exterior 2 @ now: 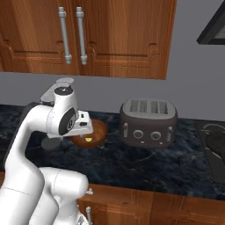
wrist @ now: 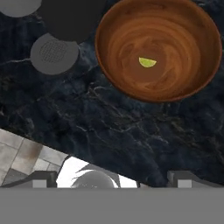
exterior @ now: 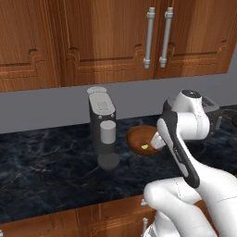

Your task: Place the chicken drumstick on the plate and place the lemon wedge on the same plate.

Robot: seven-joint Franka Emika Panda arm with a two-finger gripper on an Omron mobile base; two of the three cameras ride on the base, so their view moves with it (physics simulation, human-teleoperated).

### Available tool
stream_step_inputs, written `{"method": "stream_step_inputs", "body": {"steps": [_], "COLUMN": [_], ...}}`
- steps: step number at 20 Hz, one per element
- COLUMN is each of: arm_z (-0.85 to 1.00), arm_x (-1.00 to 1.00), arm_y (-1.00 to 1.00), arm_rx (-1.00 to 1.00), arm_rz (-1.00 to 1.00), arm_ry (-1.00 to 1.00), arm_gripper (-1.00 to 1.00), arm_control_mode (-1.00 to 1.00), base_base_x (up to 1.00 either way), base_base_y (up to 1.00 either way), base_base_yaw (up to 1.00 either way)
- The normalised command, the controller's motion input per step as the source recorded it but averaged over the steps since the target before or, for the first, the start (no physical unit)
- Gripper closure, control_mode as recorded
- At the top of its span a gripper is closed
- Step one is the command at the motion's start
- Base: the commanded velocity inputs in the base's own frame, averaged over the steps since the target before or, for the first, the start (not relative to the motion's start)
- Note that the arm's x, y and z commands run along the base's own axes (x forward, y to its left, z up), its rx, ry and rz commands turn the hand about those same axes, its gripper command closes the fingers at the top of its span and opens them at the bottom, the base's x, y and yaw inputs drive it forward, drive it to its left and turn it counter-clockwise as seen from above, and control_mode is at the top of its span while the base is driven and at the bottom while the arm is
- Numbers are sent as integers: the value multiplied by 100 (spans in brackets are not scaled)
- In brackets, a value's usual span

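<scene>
**One wedge in the bowl, arm poised above**

One small lemon wedge [wrist: 147, 62] lies near the middle of the brown bowl [wrist: 114, 61], and that looks like the target of the moment. The arm is folded high over the dark counter [exterior: 41, 162], wrist bent so the hand looks straight down. The gripper [wrist: 114, 179] hangs empty, jaws spread wide, above the counter's near edge and short of the bowl. Judging by that, the reach for the wedge has not begun: the hand must travel farther out over the bowl, then drop inside the rim. Left of the bowl stands a grey coffee machine [exterior: 103, 127]; a toaster [exterior 2: 148, 122] sits to its right.
</scene>
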Motion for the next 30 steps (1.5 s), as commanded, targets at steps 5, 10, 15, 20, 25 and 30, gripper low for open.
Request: {"method": "stream_step_inputs", "body": {"steps": [5, 10, 15, 20, 25, 30], "arm_z": [-21, 0, 0, -3, -3, -14], "arm_x": [36, 31, 23, 32, 37, 43], "arm_y": [12, 0, 0, 0, 0, 0], "arm_rx": [-9, -3, -4, -6, -9, -5], "arm_rz": [17, 25, 29, 24, 17, 16], "arm_ry": [0, 0, 3, 3, 1, 0], "arm_gripper": [-100, -100, -100, -100, -100, -100], "arm_control_mode": [-100, -100, -100, -100, -100, -100], "base_base_x": [0, 0, 0, 0, 0, 0], "base_base_y": [0, 0, 0, 0, 0, 0], "base_base_yaw": [0, 0, 0, 0, 0, 0]}}
